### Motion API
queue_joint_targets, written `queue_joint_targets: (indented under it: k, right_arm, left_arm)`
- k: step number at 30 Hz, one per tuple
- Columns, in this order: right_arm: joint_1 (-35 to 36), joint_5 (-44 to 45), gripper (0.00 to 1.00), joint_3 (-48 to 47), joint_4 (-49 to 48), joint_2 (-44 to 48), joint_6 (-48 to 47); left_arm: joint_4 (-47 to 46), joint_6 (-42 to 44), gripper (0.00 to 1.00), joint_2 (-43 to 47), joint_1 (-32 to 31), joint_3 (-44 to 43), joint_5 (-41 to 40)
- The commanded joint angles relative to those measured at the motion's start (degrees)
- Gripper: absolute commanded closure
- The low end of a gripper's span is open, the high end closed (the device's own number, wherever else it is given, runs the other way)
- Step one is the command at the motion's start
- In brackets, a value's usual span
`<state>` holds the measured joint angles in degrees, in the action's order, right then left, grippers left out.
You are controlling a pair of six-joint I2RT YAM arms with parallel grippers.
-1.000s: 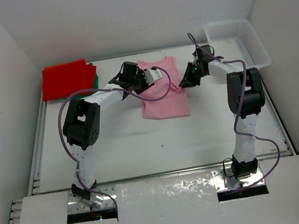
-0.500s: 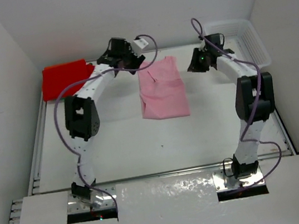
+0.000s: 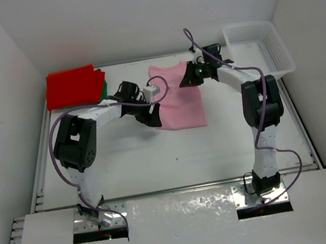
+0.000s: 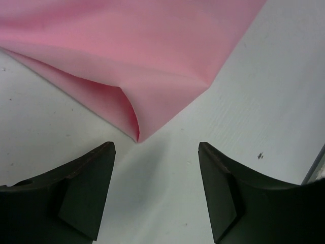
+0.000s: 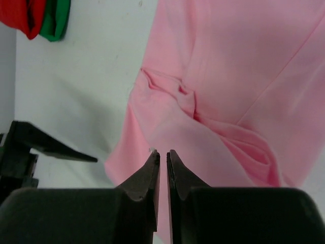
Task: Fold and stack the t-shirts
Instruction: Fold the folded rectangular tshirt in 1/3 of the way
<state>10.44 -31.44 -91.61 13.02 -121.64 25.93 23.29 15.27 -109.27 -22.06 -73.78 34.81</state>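
Left gripper is hovering spread at pink t-shirt corner; right gripper, pressed together, is hanging over it (its camera also catching red t-shirt, green t-shirt).

No legible text, label or number anywhere.

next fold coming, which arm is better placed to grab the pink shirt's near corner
Left, likely. The left gripper is open, a pink t-shirt corner just ahead of its jaws; the right gripper is shut at the far end.
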Motion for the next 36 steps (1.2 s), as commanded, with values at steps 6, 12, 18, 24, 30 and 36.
queue_joint_targets:
  k: [6,12,18,24,30,36]
  right_arm:
    - [5.02,-7.76,0.95,7.06,-12.04,-0.43,7.81]
    - [7.49,-6.09,0.96,4.25,-13.19,-4.91,9.92]
    - [7.84,-4.77,0.98,1.53,-13.19,-9.04,12.02]
    - [10.3,-4.78,0.98,-1.28,-16.79,-13.26,16.51]
    - [8.29,11.89,1.0,2.13,-19.69,-12.92,19.41]
    - [6.79,16.86,1.0,1.19,-24.97,-13.69,21.36]
  left_arm:
    - [-14.49,-6.92,0.35,-0.59,-0.43,3.37,-4.31]
    - [-16.52,-6.83,0.41,-2.95,-1.75,4.08,-6.15]
    - [-16.17,-8.5,0.64,-4.37,-2.54,5.84,-4.49]
    - [-13.1,-7.36,0.98,-4.63,-2.46,4.61,-5.71]
    - [-5.91,-4.12,1.0,-4.72,-2.28,3.47,-5.81]
    - [-1.14,0.2,1.0,-4.8,-1.93,4.78,-7.12]
